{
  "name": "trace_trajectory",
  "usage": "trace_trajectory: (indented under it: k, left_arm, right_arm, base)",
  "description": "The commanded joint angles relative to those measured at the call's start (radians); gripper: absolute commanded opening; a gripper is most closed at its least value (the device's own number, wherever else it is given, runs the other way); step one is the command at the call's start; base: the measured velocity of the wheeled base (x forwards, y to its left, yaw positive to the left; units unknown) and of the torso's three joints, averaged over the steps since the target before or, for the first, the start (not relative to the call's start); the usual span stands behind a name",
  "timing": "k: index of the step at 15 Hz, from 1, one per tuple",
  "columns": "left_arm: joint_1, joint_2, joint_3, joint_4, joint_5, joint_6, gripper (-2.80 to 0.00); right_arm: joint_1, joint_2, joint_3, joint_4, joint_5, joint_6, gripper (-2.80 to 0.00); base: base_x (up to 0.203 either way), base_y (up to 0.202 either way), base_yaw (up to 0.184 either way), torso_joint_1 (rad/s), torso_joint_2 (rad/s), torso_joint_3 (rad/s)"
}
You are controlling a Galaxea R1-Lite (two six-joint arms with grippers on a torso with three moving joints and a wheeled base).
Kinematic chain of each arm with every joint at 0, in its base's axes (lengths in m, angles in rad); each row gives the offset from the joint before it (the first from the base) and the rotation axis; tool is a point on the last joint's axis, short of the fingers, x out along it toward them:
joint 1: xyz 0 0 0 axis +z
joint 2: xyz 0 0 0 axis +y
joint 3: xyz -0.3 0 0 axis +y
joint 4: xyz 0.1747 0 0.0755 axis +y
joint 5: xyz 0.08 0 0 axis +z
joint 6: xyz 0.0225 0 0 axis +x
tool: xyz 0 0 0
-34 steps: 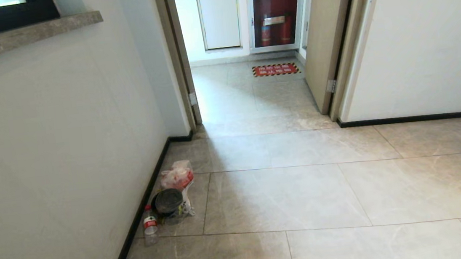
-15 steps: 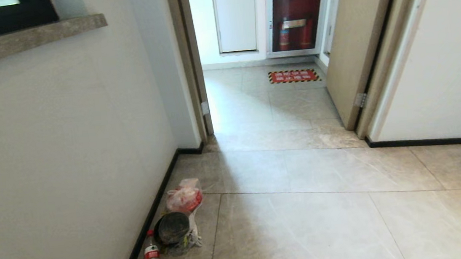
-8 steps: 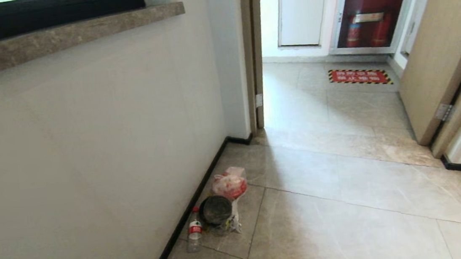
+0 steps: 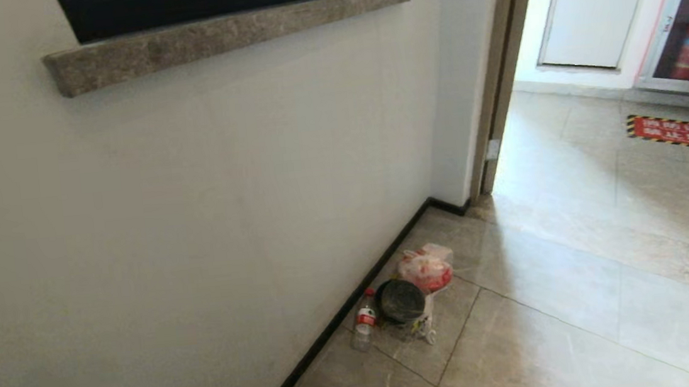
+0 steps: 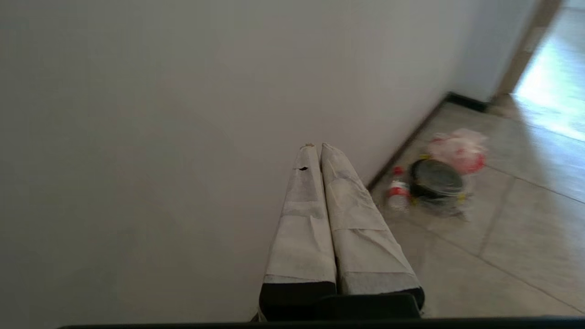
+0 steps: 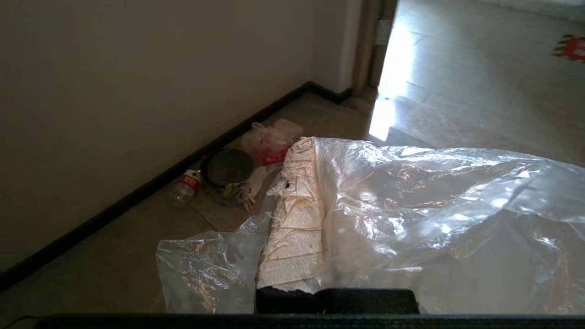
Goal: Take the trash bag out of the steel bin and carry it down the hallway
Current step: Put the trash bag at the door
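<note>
The trash bag [image 6: 429,201], clear crinkled plastic, is draped over my right gripper [image 6: 313,141], which is shut on it. One white-wrapped finger [image 6: 297,205] shows; the bag covers the other. A loose fold of the bag [image 6: 205,269] hangs beside that finger. My left gripper [image 5: 316,146] is shut and empty, pointing at the white wall. Neither arm shows in the head view. The steel bin is out of view. I am in the hallway [image 4: 582,297], with its grey-beige tiles underfoot.
Litter lies against the dark skirting: a water bottle [image 4: 365,324], a dark round bowl [image 4: 401,300] and a white bag with red print [image 4: 426,269]. A stone sill [image 4: 222,34] juts from the wall. An open doorway [image 4: 589,107] leads to a red floor sign [image 4: 686,134].
The whole head view has swung left toward the wall and moved closer, so the doorway and the litter now sit further right. The things on the floor have not moved.
</note>
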Motion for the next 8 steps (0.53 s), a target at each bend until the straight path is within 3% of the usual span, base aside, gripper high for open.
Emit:
trace_trajectory:
  k: [1, 8]
  left_arm:
    - [0.0, 0.0, 0.0, 0.0, 0.001, -0.001, -2.8]
    - [0.0, 0.0, 0.0, 0.001, 0.001, 0.002, -2.8]
  right_arm:
    - [0.0, 0.0, 0.0, 0.0, 0.0, -0.001, -2.8]
    - [0.0, 0.0, 0.0, 0.001, 0.001, 0.002, -2.8]
  base:
    - [0.004, -0.008, 0.173, 0.004, 0.0, 0.007]
    - [0.001, -0.007, 0.172, 0.004, 0.0, 0.004]
